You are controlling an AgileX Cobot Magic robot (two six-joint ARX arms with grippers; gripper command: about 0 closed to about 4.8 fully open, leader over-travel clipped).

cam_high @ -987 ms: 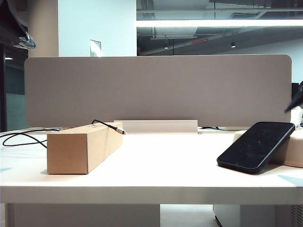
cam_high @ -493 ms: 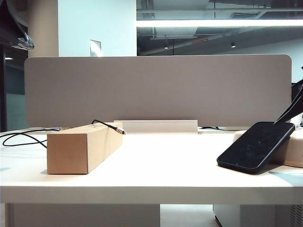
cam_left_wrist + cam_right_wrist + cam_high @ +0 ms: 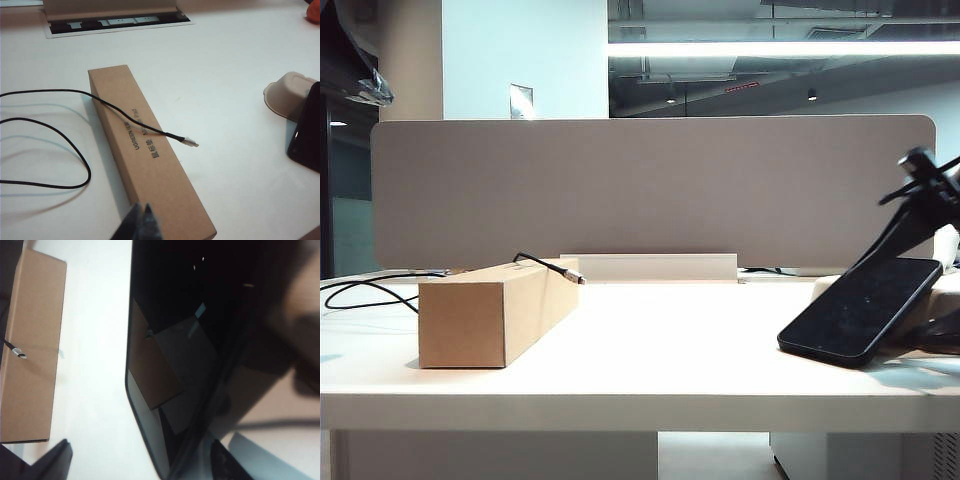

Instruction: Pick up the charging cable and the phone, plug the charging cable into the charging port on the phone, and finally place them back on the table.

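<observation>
The black phone [image 3: 860, 310] leans screen-up against a cream pad [image 3: 945, 300] at the table's [image 3: 670, 340] right end. In the right wrist view the phone [image 3: 185, 340] fills the middle of the frame, and my right gripper [image 3: 142, 462] is open with the phone's lower corner between its fingers, without gripping it. The right arm [image 3: 923, 190] hangs over the phone's far end. The charging cable [image 3: 75, 92] lies across a cardboard box [image 3: 145, 155], with its silver plug [image 3: 191, 143] jutting past the edge. Above the box's near end, my left gripper [image 3: 141, 220] is shut and empty.
The brown box [image 3: 495, 310] lies lengthwise on the table's left half, with cable loops [image 3: 370, 285] beside it. A grey divider panel [image 3: 650, 190] closes off the back, with a socket recess [image 3: 115, 22] in front of it. An orange thing [image 3: 314, 12] shows at one corner.
My right arm has come down into view at the right edge and now hangs over the phone. The phone, cable, box and left gripper have not moved.
</observation>
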